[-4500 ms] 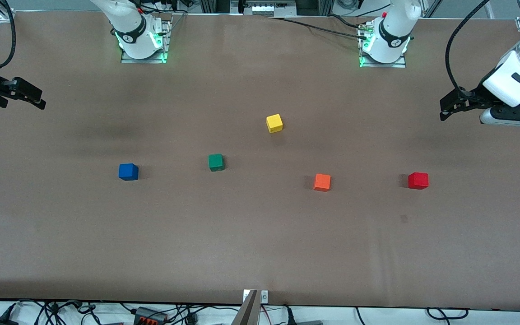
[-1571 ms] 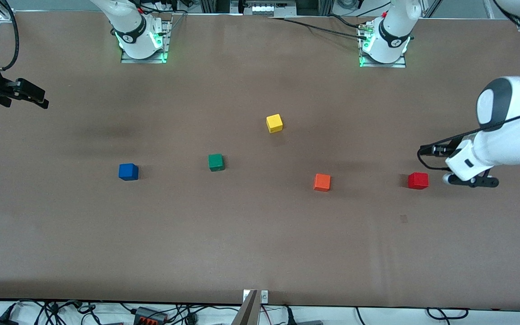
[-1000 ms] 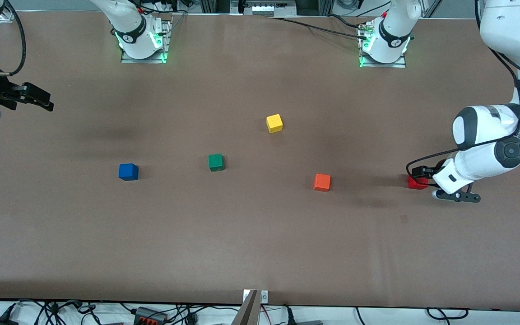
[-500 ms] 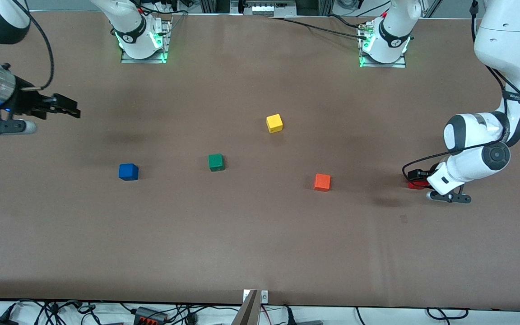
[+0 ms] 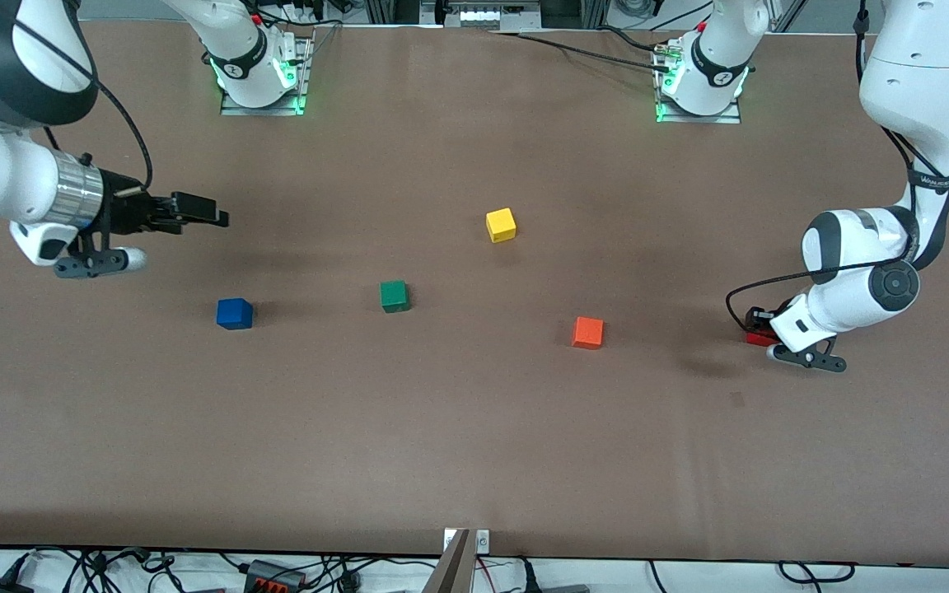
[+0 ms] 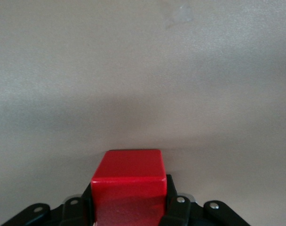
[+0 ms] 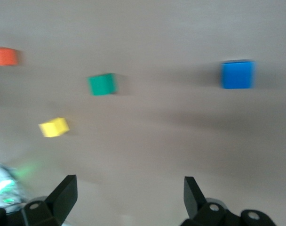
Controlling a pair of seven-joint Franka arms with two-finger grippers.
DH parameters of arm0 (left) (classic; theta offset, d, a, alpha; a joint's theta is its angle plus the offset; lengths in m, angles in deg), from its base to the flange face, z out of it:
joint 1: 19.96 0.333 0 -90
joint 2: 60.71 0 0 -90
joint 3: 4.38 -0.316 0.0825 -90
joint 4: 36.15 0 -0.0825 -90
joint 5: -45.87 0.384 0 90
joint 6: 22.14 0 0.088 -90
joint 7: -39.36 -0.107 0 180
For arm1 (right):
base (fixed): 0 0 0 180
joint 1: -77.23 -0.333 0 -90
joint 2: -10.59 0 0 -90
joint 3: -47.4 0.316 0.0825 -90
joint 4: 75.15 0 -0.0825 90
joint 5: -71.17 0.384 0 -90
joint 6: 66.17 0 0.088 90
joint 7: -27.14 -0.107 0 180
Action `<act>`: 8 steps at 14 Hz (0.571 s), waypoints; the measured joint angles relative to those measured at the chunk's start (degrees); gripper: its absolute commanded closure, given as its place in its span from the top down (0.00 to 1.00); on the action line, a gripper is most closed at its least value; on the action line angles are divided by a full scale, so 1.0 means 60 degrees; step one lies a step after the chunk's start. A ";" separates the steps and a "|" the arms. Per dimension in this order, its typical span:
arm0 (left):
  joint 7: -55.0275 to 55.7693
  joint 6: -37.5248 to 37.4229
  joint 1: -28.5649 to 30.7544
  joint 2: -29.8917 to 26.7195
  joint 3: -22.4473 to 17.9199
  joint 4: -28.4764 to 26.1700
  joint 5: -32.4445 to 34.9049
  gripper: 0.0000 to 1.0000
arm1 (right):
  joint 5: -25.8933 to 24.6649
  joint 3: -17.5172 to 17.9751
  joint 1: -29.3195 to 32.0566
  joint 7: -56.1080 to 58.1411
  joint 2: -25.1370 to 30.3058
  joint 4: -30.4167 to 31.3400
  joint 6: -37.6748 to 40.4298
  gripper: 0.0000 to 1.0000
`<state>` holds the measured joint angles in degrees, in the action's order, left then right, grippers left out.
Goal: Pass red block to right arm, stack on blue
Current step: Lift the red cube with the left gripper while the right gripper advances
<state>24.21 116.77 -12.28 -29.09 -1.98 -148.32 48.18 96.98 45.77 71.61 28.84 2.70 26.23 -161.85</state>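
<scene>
Left tool (image 6: 129,207) now clamped on red block (image 6: 129,186) — right tool (image 7: 129,195) agape, empty.

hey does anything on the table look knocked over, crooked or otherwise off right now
Nothing stands out. The blue cube, green cube, yellow cube and orange cube sit flat and apart; the left gripper is shut on the red block.

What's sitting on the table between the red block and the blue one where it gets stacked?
The orange cube and green cube sit on the table between the red block, gripped in the left claw, and the blue cube. Nothing rests on the blue cube.
</scene>
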 measured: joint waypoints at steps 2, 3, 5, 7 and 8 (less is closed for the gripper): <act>-0.0008 -0.0228 -0.0010 -0.0070 0.0057 0.0095 0.0000 0.17 | 0.1186 0.0004 -0.0137 0.0003 -0.0409 0.0006 -0.0314 1.00; -0.0053 -0.0556 -0.0025 -0.0163 0.0086 0.0239 0.0000 0.17 | 0.1708 0.0005 -0.0232 0.0003 -0.0605 0.0004 -0.0477 1.00; -0.0496 -0.1596 -0.0063 -0.0502 0.0240 0.0724 0.0001 0.17 | 0.2844 0.0009 -0.0416 0.0004 -0.0921 0.0001 -0.0733 1.00; -0.1167 -0.2602 -0.0071 -0.0921 0.0535 0.1265 0.0001 0.17 | 0.4303 0.0009 -0.0515 0.0004 -0.1207 0.0001 -0.0801 1.00; -0.1573 -0.2988 -0.0072 -0.1119 0.0710 0.1501 -0.0003 0.17 | 0.5035 0.0008 -0.0520 0.0020 -0.1376 0.0002 -0.0811 1.00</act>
<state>14.78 98.84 -12.72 -35.80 2.28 -139.32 48.16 127.19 45.81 68.48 28.97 -5.56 26.24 -166.72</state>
